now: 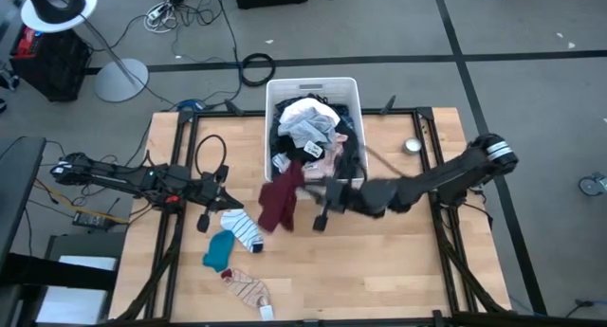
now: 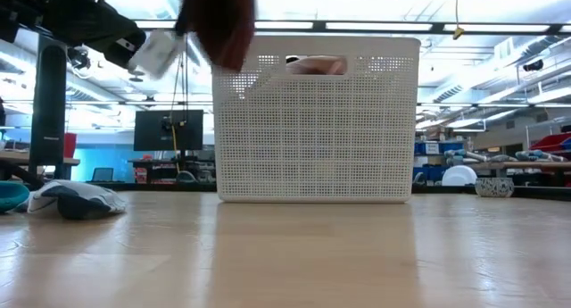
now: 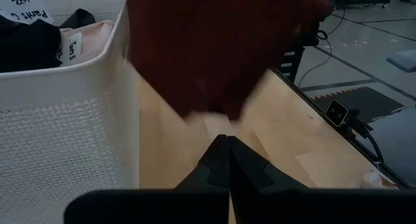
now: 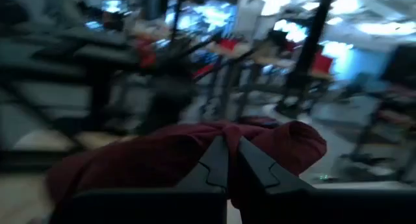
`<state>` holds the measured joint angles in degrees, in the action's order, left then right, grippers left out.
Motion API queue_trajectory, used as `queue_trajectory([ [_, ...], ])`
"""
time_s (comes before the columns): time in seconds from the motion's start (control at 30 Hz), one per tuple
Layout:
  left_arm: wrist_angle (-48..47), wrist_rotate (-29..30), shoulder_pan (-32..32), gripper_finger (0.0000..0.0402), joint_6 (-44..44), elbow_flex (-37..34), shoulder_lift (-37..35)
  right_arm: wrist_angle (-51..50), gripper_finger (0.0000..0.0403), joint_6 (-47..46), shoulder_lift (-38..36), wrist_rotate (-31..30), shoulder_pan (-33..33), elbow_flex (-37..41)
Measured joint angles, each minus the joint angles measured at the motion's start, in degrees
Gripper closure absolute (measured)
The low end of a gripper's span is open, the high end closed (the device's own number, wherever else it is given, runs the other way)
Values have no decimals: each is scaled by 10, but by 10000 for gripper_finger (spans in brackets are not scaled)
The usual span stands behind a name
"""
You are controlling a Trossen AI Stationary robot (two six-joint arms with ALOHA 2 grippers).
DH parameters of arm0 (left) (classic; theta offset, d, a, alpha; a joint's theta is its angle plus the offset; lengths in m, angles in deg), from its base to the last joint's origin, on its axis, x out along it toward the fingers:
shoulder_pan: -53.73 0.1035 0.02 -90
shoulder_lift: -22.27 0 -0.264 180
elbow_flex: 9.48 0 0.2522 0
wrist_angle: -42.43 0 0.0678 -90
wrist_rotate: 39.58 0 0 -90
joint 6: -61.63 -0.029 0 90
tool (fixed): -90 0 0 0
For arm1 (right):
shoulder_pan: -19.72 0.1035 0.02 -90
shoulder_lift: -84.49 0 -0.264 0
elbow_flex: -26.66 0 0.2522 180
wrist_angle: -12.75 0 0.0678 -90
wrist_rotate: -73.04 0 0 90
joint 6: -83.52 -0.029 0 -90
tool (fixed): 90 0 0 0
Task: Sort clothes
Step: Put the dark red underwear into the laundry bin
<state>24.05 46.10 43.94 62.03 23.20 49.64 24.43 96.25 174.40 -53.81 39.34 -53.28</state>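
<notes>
Right gripper (image 1: pixel 305 187) pinches the maroon garment (image 1: pixel 279 203) — cloth hangs above the table just in front of the white basket (image 1: pixel 313 88). Left gripper (image 1: pixel 220 196) waits closed and empty beside the striped sock (image 1: pixel 243 228), teal sock (image 1: pixel 218 251) just below.

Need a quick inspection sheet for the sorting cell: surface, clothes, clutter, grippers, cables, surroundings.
Surface: wooden table, mostly bare on its right side.
Job's things: maroon garment lifted beside the white basket; basket holds mixed clothes; teal sock, striped sock and a pale patterned piece lie on the table.
Clutter: small round object near the table's far right.
Grippers: right gripper shut on the maroon garment; left gripper shut, empty.
Cables: black loops on the floor.
Surroundings: small white pedestal table, lab benches behind.
</notes>
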Motion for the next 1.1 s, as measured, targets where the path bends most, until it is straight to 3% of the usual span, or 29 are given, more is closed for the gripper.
queue_trajectory([
  [0.23,0,0,0,400,-1,0,0,-31,397,85,-65,-17,-62,-52],
  [0.5,-2,0,0,400,-2,0,0,-48,397,95,-109,-8,-163,-67],
  [0.87,0,0,0,400,-2,0,0,-279,396,-138,-59,31,-257,-66],
  [1.1,-1,0,0,400,-2,0,0,-343,396,-294,32,130,-302,-66],
])
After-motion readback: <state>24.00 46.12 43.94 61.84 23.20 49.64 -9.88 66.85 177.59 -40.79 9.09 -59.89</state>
